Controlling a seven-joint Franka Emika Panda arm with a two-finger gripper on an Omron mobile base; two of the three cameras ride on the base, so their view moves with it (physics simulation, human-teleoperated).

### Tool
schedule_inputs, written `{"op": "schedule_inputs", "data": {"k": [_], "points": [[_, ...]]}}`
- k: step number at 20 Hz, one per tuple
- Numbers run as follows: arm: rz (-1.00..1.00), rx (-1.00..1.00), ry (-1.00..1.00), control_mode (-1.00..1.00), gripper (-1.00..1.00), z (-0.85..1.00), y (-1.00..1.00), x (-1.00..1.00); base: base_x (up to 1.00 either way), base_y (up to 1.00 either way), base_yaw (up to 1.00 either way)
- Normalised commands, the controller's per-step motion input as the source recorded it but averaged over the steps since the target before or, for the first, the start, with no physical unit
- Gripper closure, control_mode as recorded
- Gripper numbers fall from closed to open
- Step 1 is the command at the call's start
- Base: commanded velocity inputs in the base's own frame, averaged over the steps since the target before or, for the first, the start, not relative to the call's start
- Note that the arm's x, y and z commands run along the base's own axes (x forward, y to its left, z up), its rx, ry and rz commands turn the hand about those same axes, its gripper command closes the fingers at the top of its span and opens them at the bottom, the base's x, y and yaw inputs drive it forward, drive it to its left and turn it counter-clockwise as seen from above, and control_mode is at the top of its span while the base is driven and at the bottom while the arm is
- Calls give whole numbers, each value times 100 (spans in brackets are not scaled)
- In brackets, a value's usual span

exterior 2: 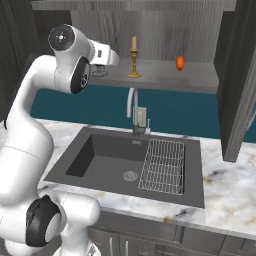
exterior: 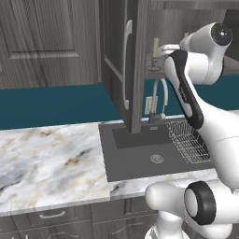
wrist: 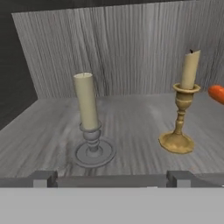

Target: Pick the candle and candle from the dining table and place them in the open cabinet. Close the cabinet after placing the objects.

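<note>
Jaws wide apart, holding nothing; in my hand view the gripper (wrist: 112,178) has both tips low in frame, just in front of the grey-holder candle (wrist: 89,120) with a gap to it. That candle stands upright on the cabinet shelf (wrist: 135,113), its base clear of the fingertips (wrist: 43,178). Brass-holder candle (wrist: 183,105) is upright on the same shelf, off to the side, apart from the grey one. Small orange-red block (wrist: 216,93) sits just past the brass one at frame edge. From the right base view I see the cabinet door (exterior 2: 240,75) swung open, arm reaching onto the shelf above the sink (exterior 2: 135,165) and faucet (exterior 2: 134,112).
</note>
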Motion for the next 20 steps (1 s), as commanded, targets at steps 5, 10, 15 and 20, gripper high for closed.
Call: {"op": "schedule_inputs", "data": {"k": [5,10,15,20], "points": [[5,2,-4,-100,-100,5,0,-37,0,0,0],[0,0,0,-100,-100,0,-6,-7,0,0,0],[0,1,0,-100,-100,0,-23,-45,0,0,0],[0,1,3,-100,-100,3,-4,-62,0,0,0]]}}
